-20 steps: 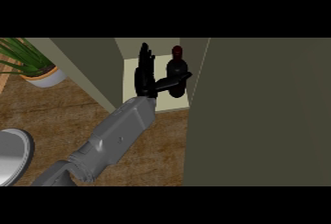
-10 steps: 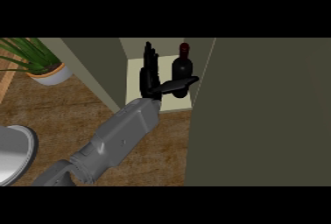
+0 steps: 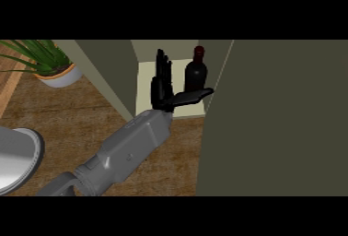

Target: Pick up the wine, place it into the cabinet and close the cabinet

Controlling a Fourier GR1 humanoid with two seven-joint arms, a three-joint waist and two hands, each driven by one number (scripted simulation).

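The tall olive-green cabinet (image 3: pixel 272 115) stands open, its door hiding much of the view's right. On its pale shelf the dark red glass wine bottle (image 3: pixel 196 71) now stands upright by itself. Half a second ago the left robot hand (image 3: pixel 163 87) was already open beside it; now its fingers are still spread straight and apart from the glass, thumb jutting below. Placement looks done; closing remains. The right robot hand is unseen.

Far to the left of my hand (image 3: pixel 162 87) a green potted plant (image 3: pixel 42 62) stands on the brown wood-grain counter (image 3: pixel 75 120), and lower left, by my forearm, sits a rounded grey object (image 3: pixel 15 159).
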